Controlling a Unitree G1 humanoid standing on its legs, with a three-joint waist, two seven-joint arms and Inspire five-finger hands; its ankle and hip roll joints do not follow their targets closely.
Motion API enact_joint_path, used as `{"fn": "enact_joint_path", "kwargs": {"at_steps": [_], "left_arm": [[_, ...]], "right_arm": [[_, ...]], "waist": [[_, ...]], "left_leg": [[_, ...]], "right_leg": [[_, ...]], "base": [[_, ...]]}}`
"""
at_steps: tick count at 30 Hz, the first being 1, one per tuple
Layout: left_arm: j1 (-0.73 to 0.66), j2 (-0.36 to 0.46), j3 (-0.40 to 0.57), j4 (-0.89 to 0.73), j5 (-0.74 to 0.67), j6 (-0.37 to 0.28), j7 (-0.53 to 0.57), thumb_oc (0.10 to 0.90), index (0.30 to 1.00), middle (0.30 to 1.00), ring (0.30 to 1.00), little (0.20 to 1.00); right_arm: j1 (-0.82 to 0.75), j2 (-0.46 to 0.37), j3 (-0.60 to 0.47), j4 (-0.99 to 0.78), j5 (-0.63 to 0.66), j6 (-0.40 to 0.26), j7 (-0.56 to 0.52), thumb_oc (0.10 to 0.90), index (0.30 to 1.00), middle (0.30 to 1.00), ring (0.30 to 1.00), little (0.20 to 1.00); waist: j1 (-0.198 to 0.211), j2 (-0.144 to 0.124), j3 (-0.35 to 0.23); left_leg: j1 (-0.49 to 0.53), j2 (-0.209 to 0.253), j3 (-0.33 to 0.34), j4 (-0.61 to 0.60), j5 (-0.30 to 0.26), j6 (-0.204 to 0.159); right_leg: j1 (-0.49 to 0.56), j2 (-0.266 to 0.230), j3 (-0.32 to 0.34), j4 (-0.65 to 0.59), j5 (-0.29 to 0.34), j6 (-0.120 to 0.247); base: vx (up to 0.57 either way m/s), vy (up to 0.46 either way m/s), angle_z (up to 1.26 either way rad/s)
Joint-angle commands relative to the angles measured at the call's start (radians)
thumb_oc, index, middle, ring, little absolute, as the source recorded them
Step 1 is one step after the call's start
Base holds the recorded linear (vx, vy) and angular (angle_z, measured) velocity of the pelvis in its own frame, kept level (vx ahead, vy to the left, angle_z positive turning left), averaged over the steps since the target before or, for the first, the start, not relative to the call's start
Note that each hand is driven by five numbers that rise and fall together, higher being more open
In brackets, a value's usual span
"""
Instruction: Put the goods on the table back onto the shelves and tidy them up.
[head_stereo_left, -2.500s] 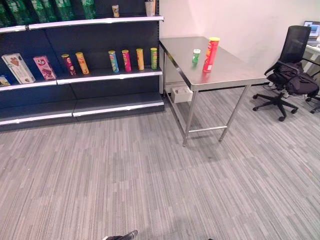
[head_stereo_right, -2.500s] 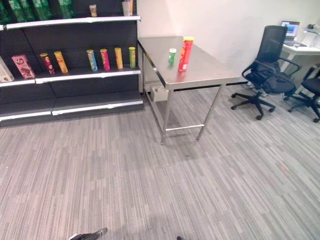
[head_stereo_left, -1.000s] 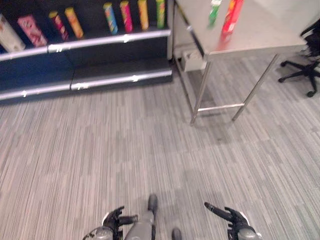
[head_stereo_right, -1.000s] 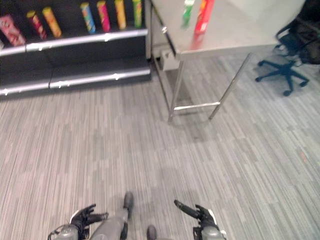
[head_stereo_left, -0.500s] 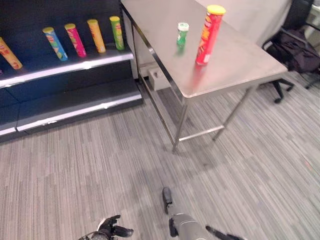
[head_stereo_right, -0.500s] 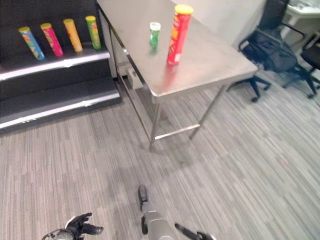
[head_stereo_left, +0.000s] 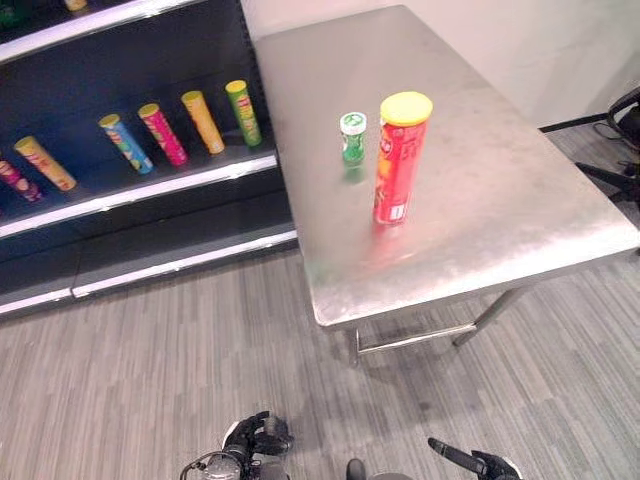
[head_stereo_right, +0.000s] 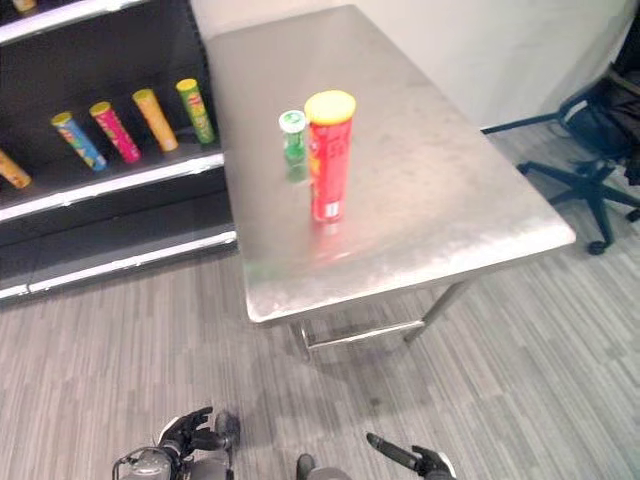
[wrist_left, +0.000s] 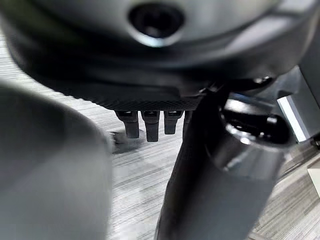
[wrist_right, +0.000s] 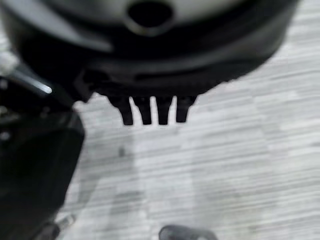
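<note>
- Far left, you have the dark shelves. On the middle shelf a row of tall cans stands upright: an orange can, a blue can, a pink can, a yellow-orange can and a green can, each apart from its neighbour.
- Lower shelf: a dark board with a pale front strip, nothing to log on the part you see.
- Bottom left, your left hand hangs low over the grey striped floor, well short of the steel surface. Its fingers point down, straight and relaxed, holding nothing.
- Centre: the steel surface stands just beside the right end of the shelves, its left edge close to the green can.
- On that surface, the small green can with a white lid stands upright, toward the left half and on the far side of the taller one.
- Just right of it and nearer to you, the tall red can with a yellow lid stands upright. The two goods sit near each other; they do not touch.
- Bottom right, your right hand hangs over the floor, below the surface's near edge. Its fingers are straight, spread a little, and empty.
- Far right, an office chair with a dark bag on it stands on the floor, apart from the surface.
</note>
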Motion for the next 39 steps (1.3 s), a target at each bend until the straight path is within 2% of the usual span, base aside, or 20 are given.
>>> {"fn": "enact_joint_path", "kwargs": {"at_steps": [1,2,3,8,16,17,18,19,21,23,25,27,29,31,32,34,35,36,37,39], "left_arm": [[0.004,0.017,-0.003,0.029,-0.008,-0.026,0.023,0.8,0.9,0.9,0.9,0.9],[0.003,0.024,0.003,0.044,-0.003,-0.028,0.024,0.8,0.9,0.9,0.9,0.9],[0.003,0.024,0.003,0.044,-0.003,-0.028,0.024,0.8,0.9,0.9,0.9,0.9],[-0.009,0.056,0.024,0.087,0.035,-0.023,0.03,0.8,0.9,0.9,0.9,0.9],[-0.013,0.079,0.034,0.103,0.059,-0.023,0.035,0.8,0.9,0.9,0.9,0.9],[-0.017,0.088,0.046,0.103,0.042,-0.024,0.038,0.8,0.9,0.9,0.9,0.9],[-0.017,0.088,0.046,0.103,0.042,-0.024,0.038,0.8,0.9,0.9,0.9,0.9],[-0.013,0.106,0.049,0.098,0.038,-0.019,0.034,0.8,0.9,0.9,0.9,0.9],[-0.018,0.106,0.05,0.1,0.04,-0.019,0.034,0.8,0.9,0.9,0.9,0.9],[-0.023,0.099,0.05,0.092,0.027,-0.019,0.037,0.8,0.9,0.9,0.9,0.9],[-0.047,0.085,0.032,0.072,0.009,-0.022,0.041,0.8,0.9,0.9,0.9,0.9],[-0.059,0.071,0.011,0.057,-0.005,-0.031,0.046,0.8,0.9,0.9,0.9,0.9],[-0.068,0.068,-0.002,0.047,-0.012,-0.037,0.049,0.8,0.9,0.9,0.9,0.9],[-0.081,0.07,-0.016,0.036,-0.018,-0.042,0.057,0.8,0.9,0.9,0.9,0.9],[-0.084,0.068,-0.026,0.032,-0.012,-0.042,0.055,0.8,0.9,0.9,0.9,0.9],[-0.091,0.059,-0.041,0.036,0.002,-0.046,0.055,0.8,0.9,0.9,0.9,0.9],[-0.107,0.078,-0.05,0.031,0.018,-0.045,0.061,0.8,0.9,0.9,0.9,0.9],[-0.107,0.078,-0.05,0.031,0.018,-0.045,0.061,0.8,0.9,0.9,0.9,0.9],[-0.104,0.1,-0.032,0.028,0.008,-0.045,0.062,0.8,0.9,0.9,0.9,0.9],[-0.101,0.121,-0.01,0.031,-0.011,-0.042,0.064,0.8,0.9,0.9,0.9,0.9]], "right_arm": [[0.041,-0.039,-0.01,-0.036,-0.016,-0.028,-0.019,0.8,0.9,0.9,0.9,0.9],[0.04,-0.026,-0.012,-0.028,-0.015,-0.025,-0.018,0.8,0.9,0.9,0.9,0.9],[0.04,-0.026,-0.012,-0.028,-0.015,-0.025,-0.018,0.8,0.9,0.9,0.9,0.9],[0.026,-0.001,-0.002,0.001,-0.035,-0.012,-0.012,0.8,0.9,0.9,0.9,0.9],[0.032,0.015,-0.018,0.034,-0.032,-0.004,-0.013,0.8,0.9,0.9,0.9,0.9],[0.022,0.017,-0.012,0.034,-0.036,-0.001,-0.012,0.8,0.9,0.9,0.9,0.9],[0.022,0.017,-0.012,0.034,-0.036,-0.001,-0.012,0.8,0.9,0.9,0.9,0.9],[0.028,0.013,0.004,0.046,-0.048,-0.003,-0.009,0.8,0.9,0.9,0.9,0.9],[0.028,0.009,0.005,0.046,-0.046,-0.006,-0.013,0.8,0.9,0.9,0.9,0.9],[0.027,-0.002,0.004,0.045,-0.035,-0.006,-0.014,0.8,0.9,0.9,0.9,0.9],[0.008,-0.032,-0.006,0.035,-0.011,-0.013,-0.027,0.8,0.9,0.9,0.9,0.9],[0.011,-0.053,-0.044,0.014,0.031,-0.022,-0.036,0.8,0.9,0.9,0.9,0.9],[0.015,-0.056,-0.055,0.005,0.045,-0.025,-0.042,0.8,0.9,0.9,0.9,0.9],[0.02,-0.051,-0.059,0.008,0.048,-0.023,-0.047,0.8,0.9,0.9,0.9,0.9],[0.023,-0.049,-0.06,0.008,0.047,-0.022,-0.046,0.8,0.9,0.9,0.9,0.9],[0.028,-0.051,-0.068,0.016,0.034,-0.019,-0.043,0.8,0.9,0.9,0.9,0.9],[0.006,-0.035,-0.07,0.009,0.026,-0.008,-0.047,0.8,0.9,0.9,0.9,0.9],[0.006,-0.035,-0.07,0.009,0.026,-0.008,-0.047,0.8,0.9,0.9,0.9,0.9],[-0.011,-0.019,-0.051,-0.001,0.016,-0.009,-0.045,0.8,0.9,0.9,0.9,0.9],[-0.021,-0.007,-0.043,0.004,0.017,-0.009,-0.048,0.8,0.9,0.9,0.9,0.9]], "waist": [[-0.005,0.034,-0.056],[-0.005,0.03,-0.069],[-0.004,0.03,-0.068],[-0.002,0.007,-0.079],[-0.018,-0.014,-0.087],[-0.01,-0.02,-0.073],[-0.01,-0.02,-0.073],[0.018,-0.024,-0.074],[0.017,-0.032,-0.072],[0.017,-0.054,-0.065],[0.009,-0.058,-0.037],[-0.003,-0.063,-0.038],[-0.007,-0.069,-0.042],[-0.01,-0.07,-0.057],[-0.014,-0.063,-0.065],[-0.023,-0.039,-0.089],[-0.034,-0.044,-0.088],[-0.033,-0.045,-0.089],[-0.024,-0.052,-0.081],[-0.017,-0.046,-0.082]], "left_leg": [[0.162,0.004,0.052,0.043,-0.028,0.028],[0.183,-0.003,0.076,0.029,-0.035,0.032],[0.184,-0.002,0.077,0.029,-0.035,0.032],[0.2,-0.032,0.134,0.029,-0.08,0.077],[0.205,-0.05,0.199,0.017,-0.102,0.1],[0.202,-0.042,0.228,0.02,-0.105,0.102],[0.202,-0.042,0.228,0.02,-0.105,0.102],[0.187,-0.027,0.263,0.046,-0.104,0.103],[0.186,-0.031,0.257,0.058,-0.109,0.103],[0.169,-0.041,0.23,0.144,-0.142,0.098],[0.107,-0.055,0.183,0.271,-0.185,0.086],[0.07,0.014,0.178,0.313,-0.178,0.059],[0.077,0.082,0.161,0.285,-0.151,0.048],[0.07,0.15,0.114,0.239,-0.102,0.032],[0.073,0.16,0.083,0.216,-0.096,0.024],[0.101,0.142,0.033,0.149,-0.114,-0.002],[0.108,0.078,0.047,0.141,-0.144,0.008],[0.108,0.077,0.048,0.141,-0.144,0.008],[0.119,0.053,0.092,0.11,-0.146,0.026],[0.136,0.039,0.122,0.065,-0.129,0.044]], "right_leg": [[-0.066,-0.073,0.019,-0.041,0.054,0.214],[-0.069,-0.094,0.03,-0.046,0.063,0.225],[-0.069,-0.094,0.031,-0.045,0.063,0.226],[-0.111,-0.142,0.088,-0.045,0.093,0.263],[-0.176,-0.158,0.132,-0.045,0.141,0.304],[-0.221,-0.156,0.105,-0.021,0.158,0.314],[-0.221,-0.156,0.105,-0.021,0.158,0.314],[-0.196,-0.139,-0.036,0.074,0.093,0.272],[-0.183,-0.123,-0.022,0.058,0.086,0.263],[-0.161,-0.106,-0.009,0.034,0.078,0.241],[-0.16,-0.108,-0.028,0.045,0.065,0.225],[-0.15,-0.134,-0.033,0.038,0.054,0.234],[-0.152,-0.168,-0.032,0.031,0.051,0.247],[-0.151,-0.204,-0.034,0.008,0.053,0.269],[-0.15,-0.217,-0.032,-0.005,0.054,0.278],[-0.137,-0.261,-0.033,-0.038,0.08,0.305],[-0.19,-0.325,-0.007,-0.039,0.174,0.317],[-0.191,-0.326,-0.006,-0.039,0.174,0.318],[-0.244,-0.344,-0.019,-0.026,0.259,0.327],[-0.266,-0.32,-0.033,-0.015,0.258,0.321]], "base": [[0.14,0.313,-0.44],[0.08,0.181,-0.66],[0.09,0.236,-0.79],[0.01,0.183,-0.46],[-0.03,0.118,-0.26],[-0.09,0.022,-0.62],[-0.17,-0.028,-0.75],[-0.09,-0.027,-0.6],[-0.04,-0.082,-0.22],[0.03,-0.11,-0.11],[-0.03,0.025,0.58],[0.0,0.229,0.5],[0.0,0.314,0.12],[0.05,0.382,0.05],[0.1,0.427,0.12],[0.1,0.646,0.14],[0.03,0.64,-0.05],[-0.08,0.657,-0.25],[-0.08,0.326,-0.09],[-0.06,0.361,-0.28]]}}
